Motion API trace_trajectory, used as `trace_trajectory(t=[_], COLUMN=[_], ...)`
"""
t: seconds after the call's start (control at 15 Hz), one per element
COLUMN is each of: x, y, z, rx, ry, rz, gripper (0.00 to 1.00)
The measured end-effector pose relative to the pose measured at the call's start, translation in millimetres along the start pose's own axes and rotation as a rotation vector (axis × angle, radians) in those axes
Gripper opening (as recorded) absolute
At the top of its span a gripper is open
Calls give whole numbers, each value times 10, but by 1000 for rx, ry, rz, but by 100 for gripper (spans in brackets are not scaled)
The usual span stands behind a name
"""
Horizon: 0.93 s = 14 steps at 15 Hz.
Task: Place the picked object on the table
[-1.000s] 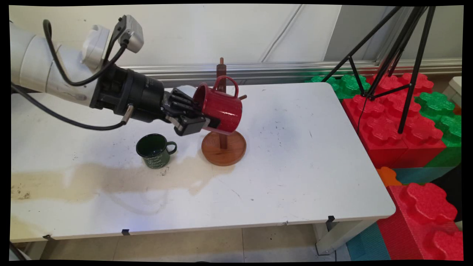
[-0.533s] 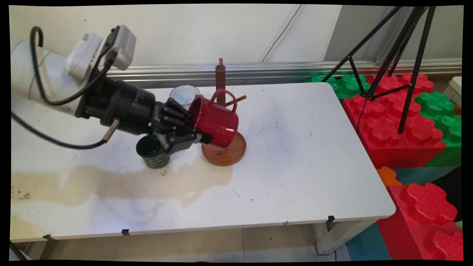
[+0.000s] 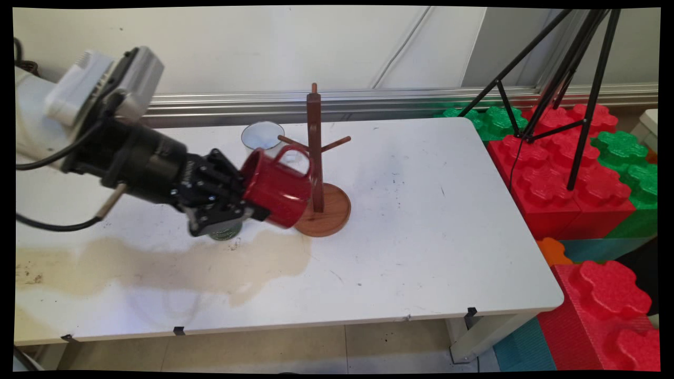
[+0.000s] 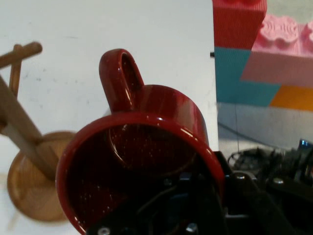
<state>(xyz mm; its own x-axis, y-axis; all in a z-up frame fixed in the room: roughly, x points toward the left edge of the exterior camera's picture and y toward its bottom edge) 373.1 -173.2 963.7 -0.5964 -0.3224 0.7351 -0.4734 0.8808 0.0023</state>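
My gripper (image 3: 247, 202) is shut on the rim of a red mug (image 3: 276, 187), which it holds tilted on its side above the table, handle up. The mug hangs just left of the wooden mug tree (image 3: 316, 152), in front of its round base (image 3: 331, 210). In the hand view the red mug (image 4: 142, 156) fills the middle, mouth toward the camera, with the mug tree (image 4: 22, 142) at the left. A dark green mug (image 3: 226, 230) stands on the table, mostly hidden behind the gripper. A white cup (image 3: 261, 136) stands behind the red mug.
A brownish shadow (image 3: 158, 260) spreads over the table's near left. Big red and green toy blocks (image 3: 568, 173) and a black tripod (image 3: 574, 79) stand off the table's right edge. The table's near edge (image 3: 316, 321) runs along the bottom.
The gripper has carried the red mug down and to the left, away from the tree's pegs. The hand now covers most of the green mug.
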Motion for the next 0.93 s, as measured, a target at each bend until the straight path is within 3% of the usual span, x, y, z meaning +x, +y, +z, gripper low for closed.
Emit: trace_trajectory(t=[0.4,0.93], x=[-74,-140], y=[-76,-337], z=[-206,-193], rx=[53,146], ry=[-75,-182], rz=[24,20], gripper=[0,0])
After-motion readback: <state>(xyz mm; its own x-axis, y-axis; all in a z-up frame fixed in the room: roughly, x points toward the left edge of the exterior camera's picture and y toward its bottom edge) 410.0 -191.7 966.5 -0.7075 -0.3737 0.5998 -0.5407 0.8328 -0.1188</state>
